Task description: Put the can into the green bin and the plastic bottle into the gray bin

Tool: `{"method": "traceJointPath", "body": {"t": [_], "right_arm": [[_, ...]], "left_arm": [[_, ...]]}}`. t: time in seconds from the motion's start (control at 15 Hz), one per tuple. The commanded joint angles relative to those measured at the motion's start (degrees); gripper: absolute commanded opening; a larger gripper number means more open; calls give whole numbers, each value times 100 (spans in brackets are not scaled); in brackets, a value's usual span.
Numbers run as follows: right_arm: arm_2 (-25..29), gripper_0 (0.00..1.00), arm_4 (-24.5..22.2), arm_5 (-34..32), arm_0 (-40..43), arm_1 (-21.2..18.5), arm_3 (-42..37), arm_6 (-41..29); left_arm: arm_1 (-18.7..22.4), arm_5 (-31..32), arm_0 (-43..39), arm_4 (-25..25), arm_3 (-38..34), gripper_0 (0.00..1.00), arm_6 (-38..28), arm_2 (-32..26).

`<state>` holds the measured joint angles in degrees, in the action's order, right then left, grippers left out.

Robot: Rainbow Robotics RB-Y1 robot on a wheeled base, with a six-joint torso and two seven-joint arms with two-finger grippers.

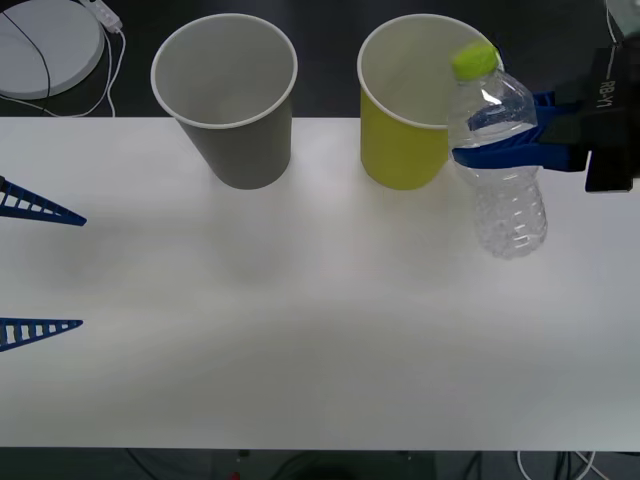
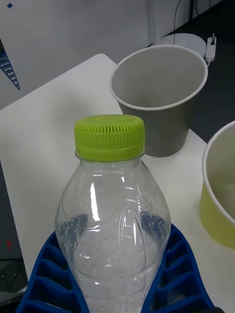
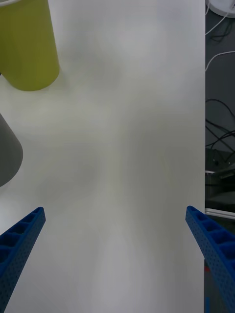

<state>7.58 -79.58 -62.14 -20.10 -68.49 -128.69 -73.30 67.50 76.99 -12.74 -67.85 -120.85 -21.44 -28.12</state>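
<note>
My right gripper is shut on the plastic bottle, a clear crinkled one with a lime cap, held upright above the table just right of the green bin. The right wrist view has the bottle between my blue fingers, with the gray bin beyond it and the green bin at the side. The gray bin stands left of the green one at the table's far edge. My left gripper is open over the table's left side. The can is out of view.
A white round device with cables lies on the dark floor beyond the table's far left corner. The white table stretches bare in front of the bins. In the left wrist view, cables lie on the floor past the table edge.
</note>
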Motion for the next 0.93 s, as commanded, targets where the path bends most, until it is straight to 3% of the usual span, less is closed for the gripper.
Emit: {"method": "traceJointPath", "body": {"t": [0.07,0.4,0.8,0.93], "right_arm": [[-538,0,-31,0,-618,-24,380,0],[-1813,0,-40,-17,-2068,-50,1215,0],[-2999,0,39,-17,-3466,108,2050,-26],[-3324,0,39,-17,-3905,178,2243,-325]], "left_arm": [[0,0,0,0,0,100,0,0],[0,0,0,0,0,100,0,0],[0,0,0,0,0,100,0,0],[0,0,0,0,0,100,0,0]]}}
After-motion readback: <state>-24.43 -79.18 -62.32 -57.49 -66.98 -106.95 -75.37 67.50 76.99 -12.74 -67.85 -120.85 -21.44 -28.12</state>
